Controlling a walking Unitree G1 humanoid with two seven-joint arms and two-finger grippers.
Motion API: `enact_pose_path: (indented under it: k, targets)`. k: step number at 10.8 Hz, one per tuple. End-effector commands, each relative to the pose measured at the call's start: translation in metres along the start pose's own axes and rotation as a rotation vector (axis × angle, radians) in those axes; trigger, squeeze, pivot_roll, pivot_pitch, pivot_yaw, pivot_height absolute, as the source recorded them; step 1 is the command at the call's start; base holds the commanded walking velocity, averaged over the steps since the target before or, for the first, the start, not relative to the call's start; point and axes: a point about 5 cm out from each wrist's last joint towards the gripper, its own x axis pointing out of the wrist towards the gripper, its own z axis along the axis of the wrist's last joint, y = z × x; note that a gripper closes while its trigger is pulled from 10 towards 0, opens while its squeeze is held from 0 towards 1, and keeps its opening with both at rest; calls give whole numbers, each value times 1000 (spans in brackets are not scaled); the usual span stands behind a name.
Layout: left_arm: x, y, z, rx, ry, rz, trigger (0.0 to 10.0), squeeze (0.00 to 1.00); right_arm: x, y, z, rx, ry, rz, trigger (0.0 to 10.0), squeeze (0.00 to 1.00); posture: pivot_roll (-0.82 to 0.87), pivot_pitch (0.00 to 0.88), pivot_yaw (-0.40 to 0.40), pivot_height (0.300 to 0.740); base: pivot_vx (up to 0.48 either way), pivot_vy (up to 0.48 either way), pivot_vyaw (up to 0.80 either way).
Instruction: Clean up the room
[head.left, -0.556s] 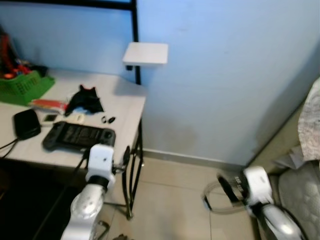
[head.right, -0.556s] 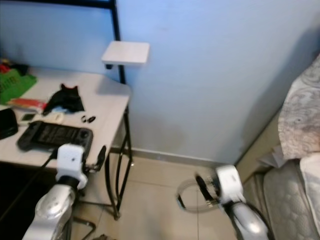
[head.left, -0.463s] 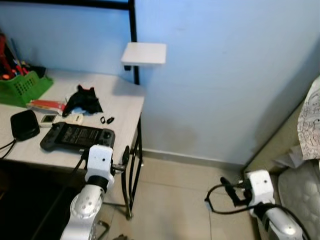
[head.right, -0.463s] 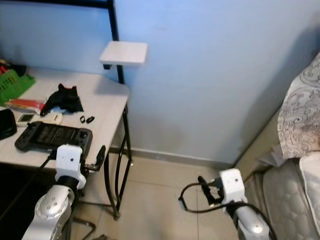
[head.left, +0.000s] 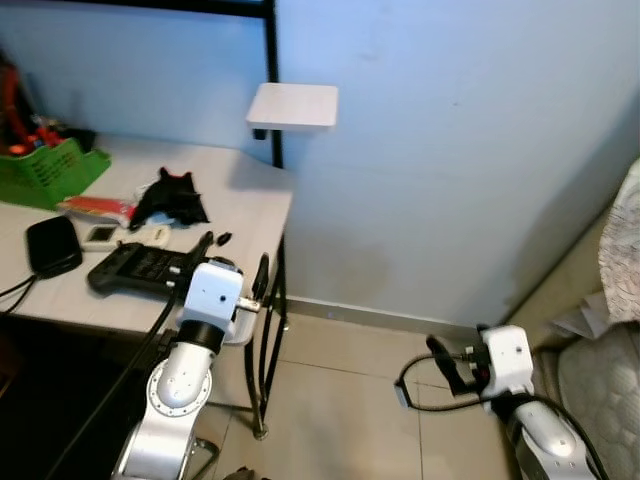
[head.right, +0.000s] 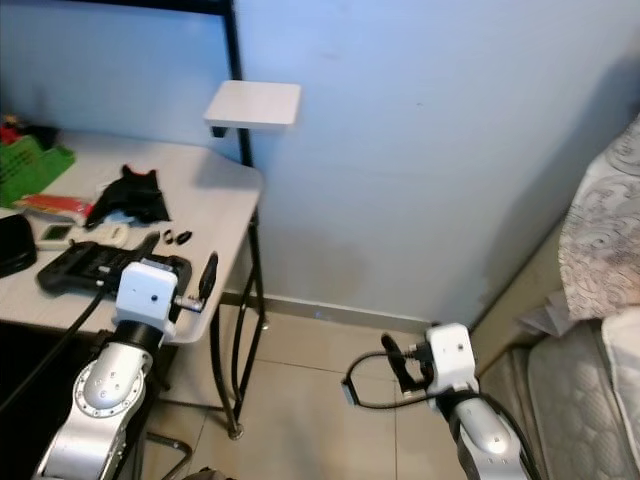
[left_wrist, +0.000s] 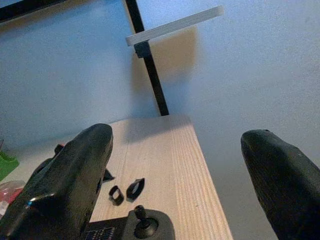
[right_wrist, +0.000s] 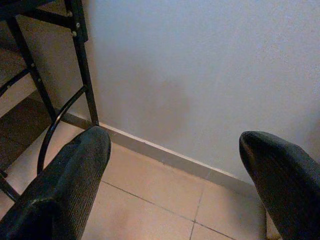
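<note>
A white desk (head.left: 250, 205) stands at the left against a blue wall. On it lie a black handheld console (head.left: 135, 268), a black cloth (head.left: 172, 198), two small black rings (left_wrist: 126, 190), a black pouch (head.left: 52, 245) and a green basket (head.left: 45, 170). My left gripper (head.left: 233, 262) is open and raised at the desk's front right corner, just right of the console, holding nothing. In the left wrist view the left gripper (left_wrist: 175, 137) faces the desk top and the console's joystick (left_wrist: 142, 219). My right gripper (head.left: 448, 362) hangs open over the tiled floor, empty.
A small white shelf (head.left: 293, 105) juts from a black post above the desk's back corner. Black desk legs (right_wrist: 82, 65) stand near the skirting. A patterned bed (head.left: 625, 250) and grey mattress fill the right edge. A black cable loop (head.left: 415, 400) hangs by my right wrist.
My left arm has risen, bringing its gripper up to the desk's front corner beside the console. My right gripper has shifted slightly left. The camera has moved a little.
</note>
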Motion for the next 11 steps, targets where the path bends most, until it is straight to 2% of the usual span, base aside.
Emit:
enact_pose_path:
  k: [1,2,3,4,6,11]
  targets:
    - [-1,3,1,4,-8,24,10000,0,2,-4,8,5,-37,-25,10000,0,47,0,-15,740,0,0,0]
    - [-2,5,0,-96,9,97,10000,0,2,-4,10,15,-54,-35,10000,0,46,0,-16,740,0,0,0]
    - [-2,7,-3,-135,28,141,10000,0,2,-5,13,33,-77,-55,10000,0,45,0,-19,740,0,0,0]
    - [-1,8,-5,-150,41,163,10000,0,4,-6,20,49,-109,-69,10000,0,44,0,-22,740,0,0,0]
    - [0,2,-4,-153,34,133,10000,0,9,-9,32,39,-147,-87,10000,0,38,0,-23,740,0,0,0]
    - [3,0,-3,-157,33,121,10000,0,10,-8,32,36,-139,-94,10000,0,31,0,-20,740,0,0,0]
